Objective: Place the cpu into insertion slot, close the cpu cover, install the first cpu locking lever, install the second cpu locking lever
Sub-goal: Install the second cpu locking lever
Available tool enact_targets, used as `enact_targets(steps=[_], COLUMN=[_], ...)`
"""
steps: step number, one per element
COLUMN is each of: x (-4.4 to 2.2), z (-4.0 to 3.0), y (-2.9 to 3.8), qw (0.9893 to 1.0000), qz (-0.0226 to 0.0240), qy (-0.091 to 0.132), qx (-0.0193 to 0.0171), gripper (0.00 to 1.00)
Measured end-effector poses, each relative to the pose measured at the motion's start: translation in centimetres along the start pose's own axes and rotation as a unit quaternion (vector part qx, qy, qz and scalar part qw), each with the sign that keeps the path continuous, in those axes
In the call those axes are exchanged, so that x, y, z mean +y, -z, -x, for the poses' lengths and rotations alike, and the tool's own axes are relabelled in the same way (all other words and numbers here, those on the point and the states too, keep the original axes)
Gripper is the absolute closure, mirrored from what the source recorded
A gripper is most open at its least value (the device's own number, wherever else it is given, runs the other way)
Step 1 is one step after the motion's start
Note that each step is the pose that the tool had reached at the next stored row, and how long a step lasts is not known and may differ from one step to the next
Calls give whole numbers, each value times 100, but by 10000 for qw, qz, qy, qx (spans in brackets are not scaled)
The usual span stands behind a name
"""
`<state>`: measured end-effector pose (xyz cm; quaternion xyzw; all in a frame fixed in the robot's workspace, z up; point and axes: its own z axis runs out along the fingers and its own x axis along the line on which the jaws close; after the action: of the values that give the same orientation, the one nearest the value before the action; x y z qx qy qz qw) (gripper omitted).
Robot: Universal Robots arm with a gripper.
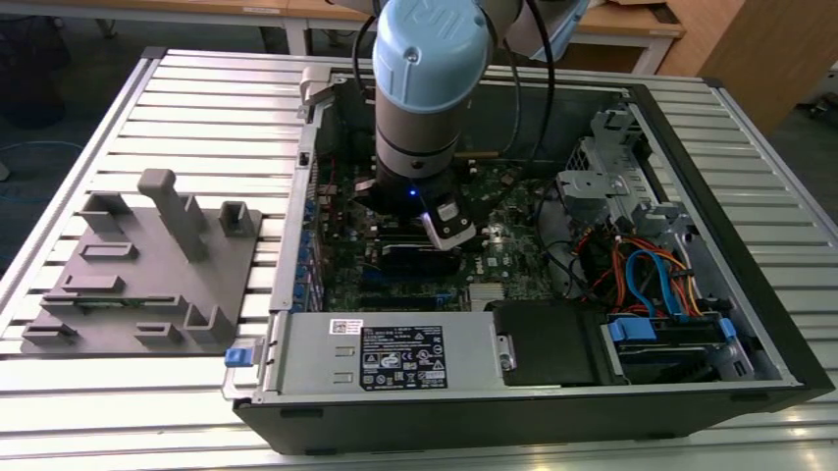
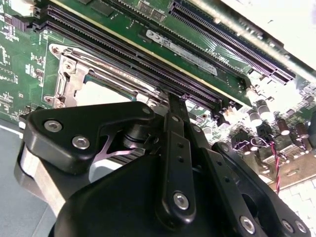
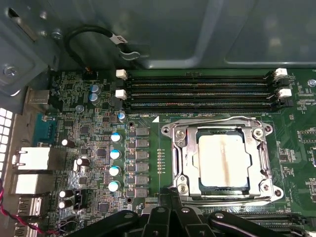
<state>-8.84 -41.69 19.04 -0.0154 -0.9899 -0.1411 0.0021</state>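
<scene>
pincer [image 2: 174, 106] linkage hides part of insertion slot [image 2: 98, 89]; fingertip gap unreadable; arm blocks motherboard [image 1: 504, 245].

My arm [image 1: 419, 118] is a thick silver-grey tube, and a rounded pale blue cap covers its upper joint. Black cables run down beside it. Lower, my wrist turns black, with a small blue light glowing on it and a white block fixed at its side. My gripper [image 2: 173, 106] is matte black all over: flat linkage bars with rounded ends, pinned by shiny silver screws.
</scene>
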Motion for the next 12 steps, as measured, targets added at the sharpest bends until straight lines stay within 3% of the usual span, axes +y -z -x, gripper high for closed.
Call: enact_targets(steps=[8,12], x=[-1,0], z=[-1,-1], y=[-12,-12], qw=[10000,10000], qz=[55,59], qy=[0,0], qx=[1,1], gripper=[90,90])
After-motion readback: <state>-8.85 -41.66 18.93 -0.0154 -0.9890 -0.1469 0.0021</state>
